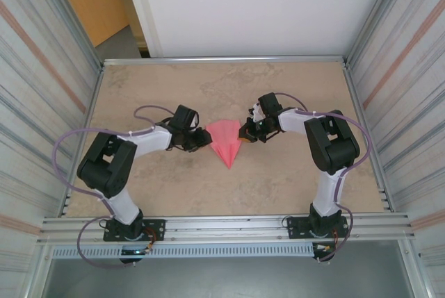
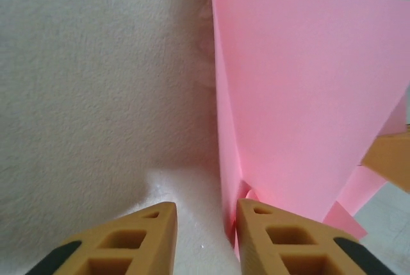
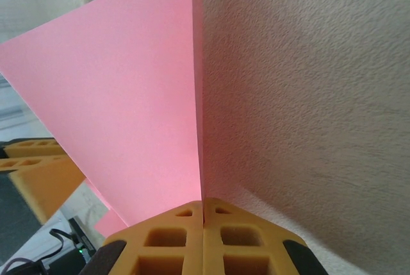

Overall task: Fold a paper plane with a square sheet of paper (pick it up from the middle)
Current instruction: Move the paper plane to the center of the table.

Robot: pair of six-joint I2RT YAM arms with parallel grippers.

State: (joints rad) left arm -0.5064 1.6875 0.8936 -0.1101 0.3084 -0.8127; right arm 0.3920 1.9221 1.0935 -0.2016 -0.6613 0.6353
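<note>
You've got a beige mottled tabletop (image 1: 278, 187) inside ribbed metal walls, with both arms bolted at the near edge. The left black-and-white arm (image 1: 115, 166) reaches in from the left and the right black-and-white arm (image 1: 330, 145) from the right, and they meet around the middle.

Between them sits the pink-red paper sheet (image 1: 226, 142), folded to a triangle with its tip pointing to the near side. You can't tell whether it lies flat on the tabletop or is lifted a little.

The left claw (image 2: 205, 208) is at the paper's left edge. Its orange fingers stand apart with bare tabletop showing in the gap, so it grips nothing. A paper corner sits just beside the inner face of one finger.

The right claw (image 3: 203, 204) is at the paper's right edge. Its orange fingers are pressed together with the paper's edge running into the seam, so it is pinching the sheet.
</note>
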